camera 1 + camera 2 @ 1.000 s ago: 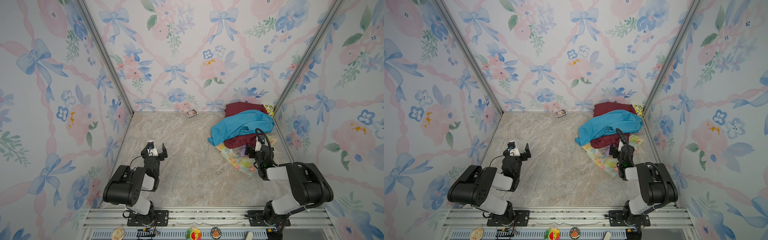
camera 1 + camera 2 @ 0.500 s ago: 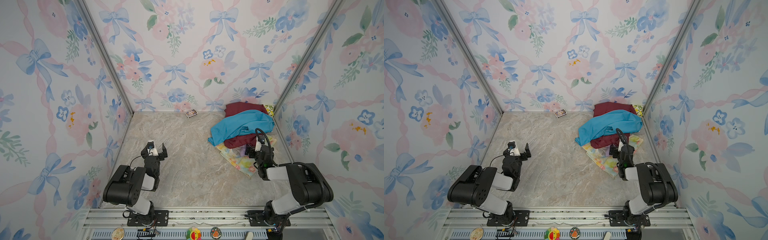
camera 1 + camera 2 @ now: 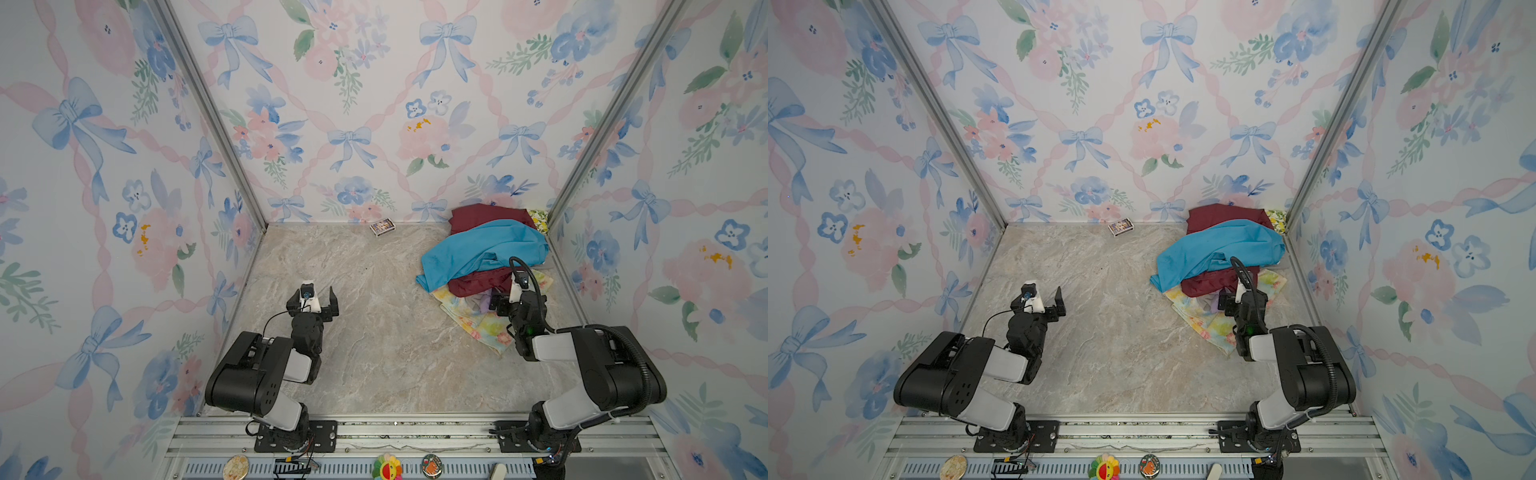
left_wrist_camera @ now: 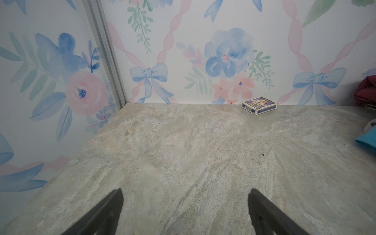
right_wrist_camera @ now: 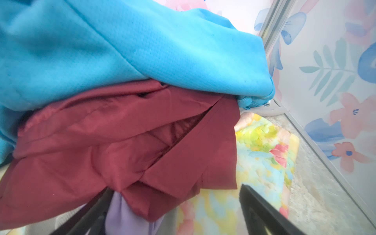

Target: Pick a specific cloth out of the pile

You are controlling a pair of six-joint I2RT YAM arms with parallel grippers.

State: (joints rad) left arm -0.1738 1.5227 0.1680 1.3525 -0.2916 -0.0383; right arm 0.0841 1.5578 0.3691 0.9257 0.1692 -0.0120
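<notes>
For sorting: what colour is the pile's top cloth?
Turquoise blue; top cloth clearest in right wrist view.

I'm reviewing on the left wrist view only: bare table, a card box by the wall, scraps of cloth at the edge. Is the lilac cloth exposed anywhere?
Observer: Yes. A fold of the lilac cloth pokes out from under the maroon cloth.
Operator: Where is the right gripper?
Observer: The right gripper is open at that fold, which lies between its jaws, not pinched.
Operator: What covers the maroon?
Observer: The turquoise cloth drapes over it.
</notes>
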